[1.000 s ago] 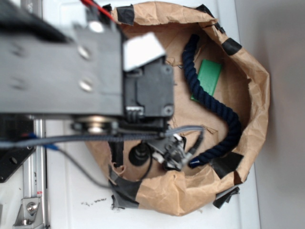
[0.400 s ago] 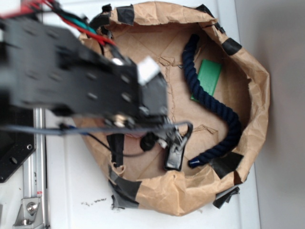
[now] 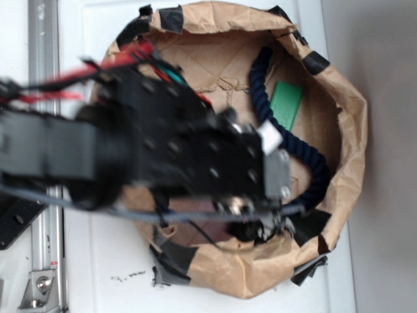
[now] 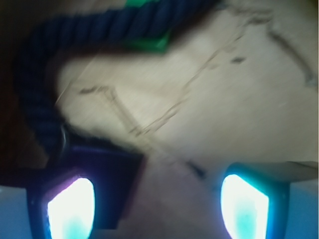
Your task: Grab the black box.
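A: Where to find the box (image 4: 107,167)?

B: Down low in the wrist view, on the left, right by one finger (image 4: 70,209). Dark and shiny there, but blurry, so hard to be sure. Hidden under the arm (image 3: 163,150) in the view from above.

A: And the hand (image 4: 157,209)?

B: Spread wide. Nothing pinched. Just bare paper (image 4: 224,99) in the middle of the gap, with the box off to the left side of it.

A: Hard or soft to hold?

B: Probably hard and light. Looks smooth, so maybe slippy. Best to squeeze the two flat sides, near the middle, not the round corners. Might pop out if pinched at an edge.

A: Anything in the way?

B: Yes, the rope (image 4: 75,35). Bends around and ends just beside the box. Easy to catch by mistake. Soft and floppy, so could get dragged along. Needs a small move to get the box fully inside the gap.

A: What else?

B: A green block (image 4: 147,44) behind the rope, far enough off. Black tape (image 3: 171,18) on the paper rim, up above the tabletop (image 3: 98,261). Not to be mixed up with the box.
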Motion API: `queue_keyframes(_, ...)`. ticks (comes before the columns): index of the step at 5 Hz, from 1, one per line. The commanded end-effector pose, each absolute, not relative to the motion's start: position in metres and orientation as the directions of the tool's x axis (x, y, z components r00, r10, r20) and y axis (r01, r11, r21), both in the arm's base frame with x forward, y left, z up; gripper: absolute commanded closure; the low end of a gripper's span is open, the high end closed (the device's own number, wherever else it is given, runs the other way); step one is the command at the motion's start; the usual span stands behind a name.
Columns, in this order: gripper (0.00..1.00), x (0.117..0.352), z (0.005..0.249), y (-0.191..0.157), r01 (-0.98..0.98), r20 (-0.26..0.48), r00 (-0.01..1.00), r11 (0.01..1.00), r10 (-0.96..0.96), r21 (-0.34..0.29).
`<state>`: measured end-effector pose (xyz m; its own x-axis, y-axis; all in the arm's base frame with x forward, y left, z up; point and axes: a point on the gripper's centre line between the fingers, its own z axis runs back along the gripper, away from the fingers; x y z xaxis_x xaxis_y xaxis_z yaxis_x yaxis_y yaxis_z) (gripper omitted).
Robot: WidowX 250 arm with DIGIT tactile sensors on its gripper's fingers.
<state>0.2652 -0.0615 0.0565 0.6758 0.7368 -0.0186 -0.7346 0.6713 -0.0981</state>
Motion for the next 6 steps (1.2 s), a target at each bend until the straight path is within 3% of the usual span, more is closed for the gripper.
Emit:
queue_keyframes(1,0.0,0.296,0.053,-0.077,-0.753,0.017,0.642,0.635,0.766,-0.172)
queue_keyframes(2,0.0,0.293,0.038,-0.08,-0.753,0.089,0.618,0.621,0.781,-0.217)
queue_keyframes(3,0.0,0.29,0.011,-0.081,-0.769,0.051,0.62,0.62,0.783,-0.158)
queue_keyframes(4,1.0,0.277,0.01,-0.071,-0.756,-0.015,0.646,0.638,0.763,-0.147)
queue_keyframes(5,1.0,0.265,0.036,-0.04,-0.765,-0.046,0.624,0.598,0.78,-0.241)
queue_keyframes(6,1.0,0.261,0.067,-0.01,-0.75,-0.016,0.635,0.612,0.772,-0.253)
